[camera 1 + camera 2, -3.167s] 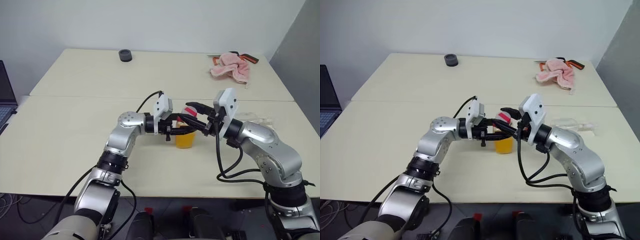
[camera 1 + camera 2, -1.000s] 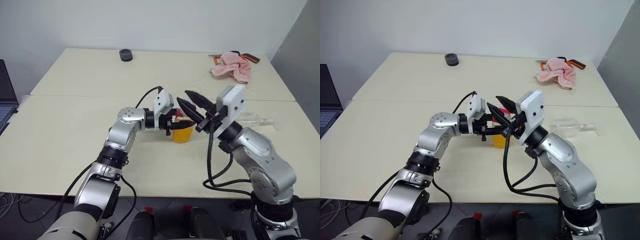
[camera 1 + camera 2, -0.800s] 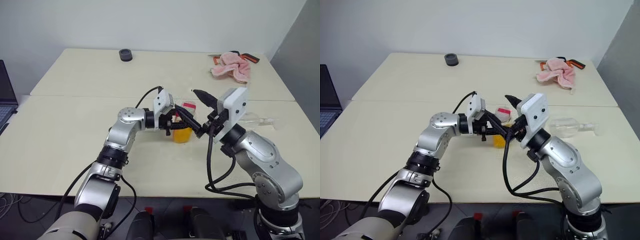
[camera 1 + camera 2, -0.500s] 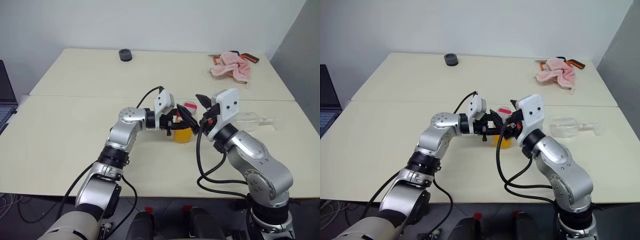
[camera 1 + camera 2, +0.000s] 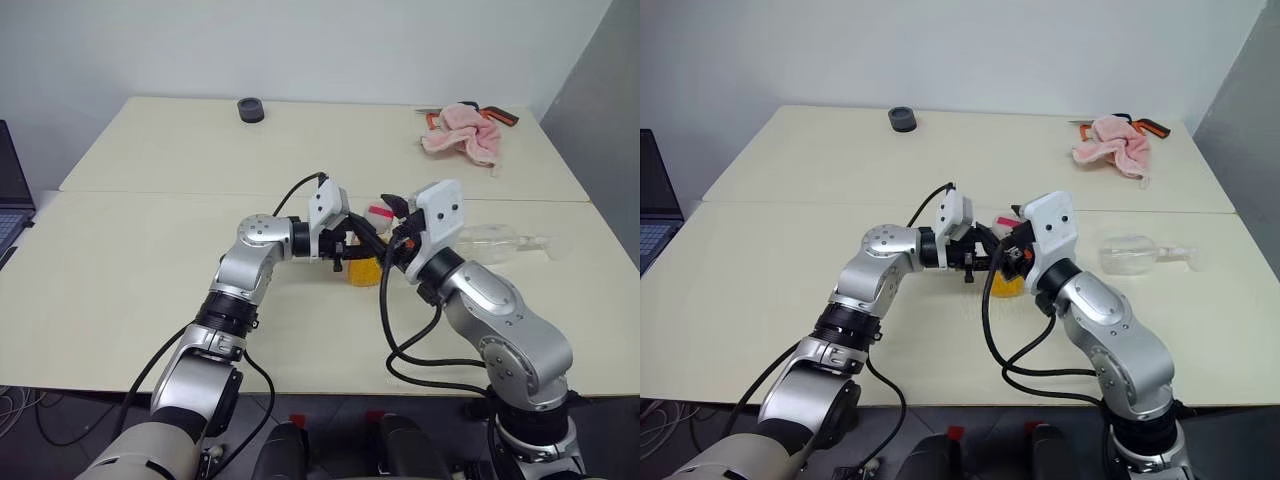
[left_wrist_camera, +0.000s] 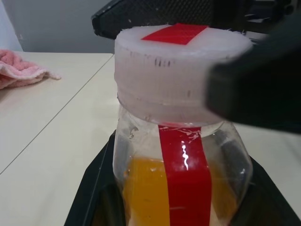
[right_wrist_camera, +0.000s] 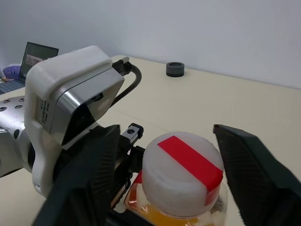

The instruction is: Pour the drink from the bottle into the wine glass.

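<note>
Bottle (image 6: 181, 155) upright at mid worktop (image 5: 130, 260), half full of orange drink (image 6: 143, 188). Left gripper (image 5: 352, 247) clamped shut on bottle body below cap. Right gripper (image 7: 181, 160) over red-and-white cap (image 7: 182, 170), jaws open, one finger either side, not yet touching. Wine glass (image 5: 1132, 253) lying on side, off to right, well apart. Step in hand, likely: uncapping. Centre jaws on cap, close squarely, twist while left holds body steady, avoid squeezing drink out.

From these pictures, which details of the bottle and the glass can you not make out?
- Bottle base: cut off by the left wrist view's lower edge; seen only small below the hands in the eye views.
- Drink level: partly covered by the red label.
- Wine glass, lying on the table: too faint to tell its stem or foot.
</note>
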Action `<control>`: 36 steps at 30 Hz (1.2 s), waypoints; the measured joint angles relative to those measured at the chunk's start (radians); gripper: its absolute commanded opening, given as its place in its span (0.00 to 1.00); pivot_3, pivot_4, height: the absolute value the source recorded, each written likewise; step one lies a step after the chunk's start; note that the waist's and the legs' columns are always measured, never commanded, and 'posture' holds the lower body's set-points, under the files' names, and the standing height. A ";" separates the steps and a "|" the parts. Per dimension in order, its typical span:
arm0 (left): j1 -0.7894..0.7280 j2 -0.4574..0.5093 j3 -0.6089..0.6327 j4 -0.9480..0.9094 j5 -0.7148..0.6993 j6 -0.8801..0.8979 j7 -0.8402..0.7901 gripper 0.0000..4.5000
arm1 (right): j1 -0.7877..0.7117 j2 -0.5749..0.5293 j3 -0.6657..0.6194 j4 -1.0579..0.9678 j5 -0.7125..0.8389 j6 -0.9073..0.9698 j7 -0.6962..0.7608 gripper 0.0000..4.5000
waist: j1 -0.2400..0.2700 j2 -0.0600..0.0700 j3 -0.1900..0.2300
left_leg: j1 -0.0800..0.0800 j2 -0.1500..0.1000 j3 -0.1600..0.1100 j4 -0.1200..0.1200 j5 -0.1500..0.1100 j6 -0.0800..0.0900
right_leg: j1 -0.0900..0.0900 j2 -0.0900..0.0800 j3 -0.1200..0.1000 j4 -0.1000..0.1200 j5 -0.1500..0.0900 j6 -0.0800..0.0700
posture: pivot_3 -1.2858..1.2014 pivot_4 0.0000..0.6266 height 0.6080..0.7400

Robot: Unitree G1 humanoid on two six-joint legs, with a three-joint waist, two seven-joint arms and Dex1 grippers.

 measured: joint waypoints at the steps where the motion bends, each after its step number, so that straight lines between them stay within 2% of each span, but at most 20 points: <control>1: 0.000 0.000 0.000 0.000 0.001 0.000 0.000 0.40 | -0.001 0.000 -0.001 0.004 0.000 -0.002 0.002 0.45 | 0.000 0.000 0.000 | 0.000 0.000 0.000 0.000 0.000 0.000 | 0.000 0.000 0.000 0.000 0.000 0.000 | 0.52 0.24 1.00; 2: 0.000 0.000 0.000 0.000 0.001 0.000 0.001 0.40 | -0.002 0.001 -0.001 0.004 0.000 -0.002 0.002 0.41 | 0.000 0.000 0.000 | 0.000 0.000 0.000 0.000 0.000 0.000 | 0.000 0.000 0.000 0.000 0.000 0.000 | 0.52 0.24 1.00; 9: 0.000 0.000 0.004 0.000 0.000 -0.002 0.001 0.40 | -0.004 -0.022 0.014 0.028 -0.016 -0.049 0.036 0.41 | 0.000 0.000 0.000 | 0.000 0.000 0.000 0.000 0.000 0.000 | 0.000 0.000 0.000 0.000 0.000 0.000 | 0.52 0.24 1.00; 12: 0.000 0.004 0.014 0.000 -0.004 -0.002 -0.001 0.40 | -0.015 -0.049 0.016 0.074 -0.016 -0.119 0.109 0.41 | 0.000 0.000 0.000 | 0.000 0.000 0.000 0.000 0.000 0.000 | 0.000 0.000 0.000 0.000 0.000 0.000 | 0.52 0.24 1.00; 16: 0.001 0.014 0.023 -0.004 -0.031 0.005 -0.031 0.40 | -0.089 -0.156 -0.012 0.237 0.039 -0.269 0.388 0.41 | -0.001 0.000 0.000 | 0.000 0.000 0.001 0.000 0.000 0.000 | 0.000 0.000 0.000 0.000 0.000 0.000 | 0.52 0.24 1.00; 20: 0.001 0.026 0.023 -0.014 -0.040 0.024 -0.073 0.40 | -0.206 -0.251 -0.022 0.407 0.100 -0.327 0.660 0.41 | -0.001 0.000 0.000 | 0.000 0.000 0.001 0.000 0.000 0.000 | 0.000 0.000 0.000 0.000 0.000 0.000 | 0.52 0.24 1.00; 25: 0.000 0.033 0.016 -0.013 -0.040 0.028 -0.099 0.40 | -0.275 -0.284 -0.033 0.536 0.144 -0.330 0.823 0.41 | 0.000 0.001 0.000 | 0.000 0.000 0.000 0.000 0.000 0.000 | 0.000 0.000 0.000 0.000 0.000 0.000 | 0.52 0.24 1.00; 29: -0.004 0.028 0.014 -0.013 -0.040 0.028 -0.088 0.40 | -0.265 -0.286 -0.044 0.524 0.144 -0.328 0.822 0.72 | 0.000 0.000 0.001 | 0.000 0.000 0.000 0.000 0.000 0.000 | 0.000 -0.001 0.000 0.000 0.000 0.000 | 0.52 0.24 1.00; 32: -0.017 0.008 0.014 -0.014 -0.040 0.029 -0.067 0.40 | -0.206 -0.278 -0.051 0.463 0.145 -0.324 0.769 0.96 | 0.003 0.000 0.001 | 0.000 0.000 0.000 0.000 0.000 0.000 | 0.000 -0.001 0.000 0.000 0.000 0.000 | 0.52 0.24 1.00; 36: -0.022 -0.002 0.016 -0.020 -0.038 0.025 -0.028 0.40 | -0.114 -0.277 -0.132 0.298 0.163 -0.274 0.628 0.96 | 0.003 0.000 0.001 | -0.001 0.000 0.000 0.000 0.000 0.000 | 0.000 -0.001 0.000 0.000 0.000 0.000 | 0.52 0.24 1.00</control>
